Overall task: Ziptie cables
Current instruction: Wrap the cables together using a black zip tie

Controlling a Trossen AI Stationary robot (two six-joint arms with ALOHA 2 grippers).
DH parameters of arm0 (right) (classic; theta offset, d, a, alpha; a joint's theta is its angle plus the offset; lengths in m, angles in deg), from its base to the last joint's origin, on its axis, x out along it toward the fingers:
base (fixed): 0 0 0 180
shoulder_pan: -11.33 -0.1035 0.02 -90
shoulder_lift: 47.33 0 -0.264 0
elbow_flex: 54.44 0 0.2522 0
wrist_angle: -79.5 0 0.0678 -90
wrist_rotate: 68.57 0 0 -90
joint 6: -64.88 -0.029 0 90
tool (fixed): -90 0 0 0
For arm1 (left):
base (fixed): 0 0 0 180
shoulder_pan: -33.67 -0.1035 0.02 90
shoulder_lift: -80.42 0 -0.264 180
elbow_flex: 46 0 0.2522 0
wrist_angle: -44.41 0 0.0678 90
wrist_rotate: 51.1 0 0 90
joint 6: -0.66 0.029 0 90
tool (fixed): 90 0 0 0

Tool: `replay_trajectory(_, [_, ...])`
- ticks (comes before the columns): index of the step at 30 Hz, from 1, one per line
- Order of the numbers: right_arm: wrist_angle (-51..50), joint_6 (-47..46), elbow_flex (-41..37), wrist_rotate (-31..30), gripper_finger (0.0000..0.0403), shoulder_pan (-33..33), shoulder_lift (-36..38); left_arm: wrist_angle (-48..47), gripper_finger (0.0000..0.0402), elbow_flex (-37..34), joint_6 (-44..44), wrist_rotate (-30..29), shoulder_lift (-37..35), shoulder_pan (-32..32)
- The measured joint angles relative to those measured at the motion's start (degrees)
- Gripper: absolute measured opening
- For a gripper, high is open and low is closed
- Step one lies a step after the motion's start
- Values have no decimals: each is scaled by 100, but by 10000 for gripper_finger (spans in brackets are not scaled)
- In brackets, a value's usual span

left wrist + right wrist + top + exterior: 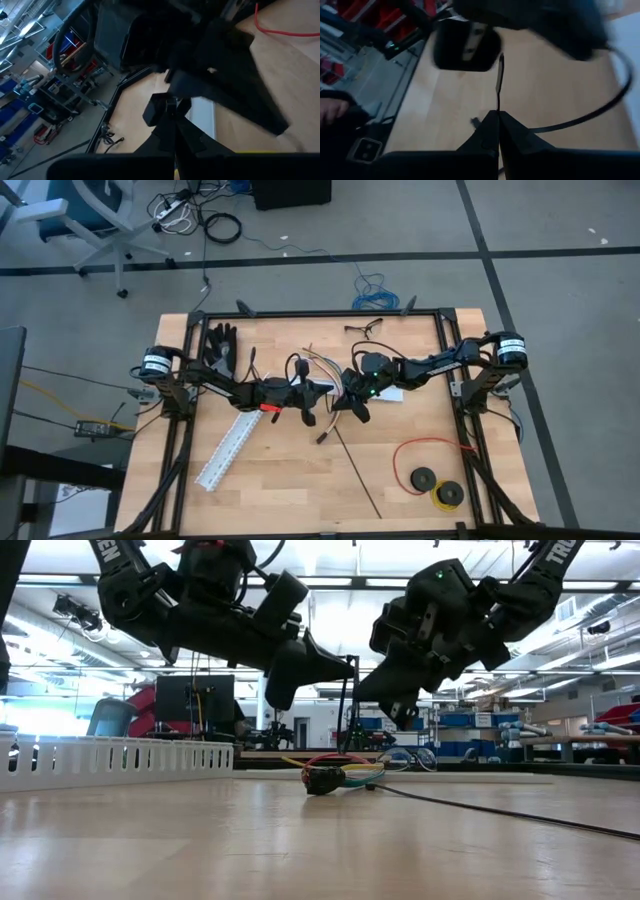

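Table: wooden top inside a dark frame, both arms reaching in from the two sides to meet near its middle.
Glove: black glove lying at the far left corner of the table.
Channel: long white slotted plastic channel lying slantwise on the near left part of the table; in the low view it runs along the left as a low white wall.
Left gripper: left gripper raised above the table just left of centre, fingers closed together; the left wrist view shows a thin dark strip pinched between them, though what it is cannot be told.
Cables: cables, a loose bundle of coloured wires with a small dark plug, lying on the table in the middle, below and between the two grippers; from above the wires spread out toward the far side.
Right gripper: right gripper raised above the table just right of centre, near the left one, fingers pressed shut; a thin dark strip rises from between them in the right wrist view.
Black strip: long thin black line lying on the wood, slanting from the middle toward the near edge.
Red wire: red loop at the near right, with two black spools just beside it.
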Motion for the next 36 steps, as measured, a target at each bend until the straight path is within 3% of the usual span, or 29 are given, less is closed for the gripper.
replay_trajectory(11, [26, -69, 0, 14, 0, -30, -46, -64, 0, 111, -109, 157, 2, 101])
replay_trajectory(20, [26, -76, 0, 7, 0, -58, -46, -786, 0, 414, -69, 197, 2, 114])
replay_trajectory(36, [-42, -148, 0, 51, 0, -58, -48, -801, 0, 420, 47, 99, 2, 188])
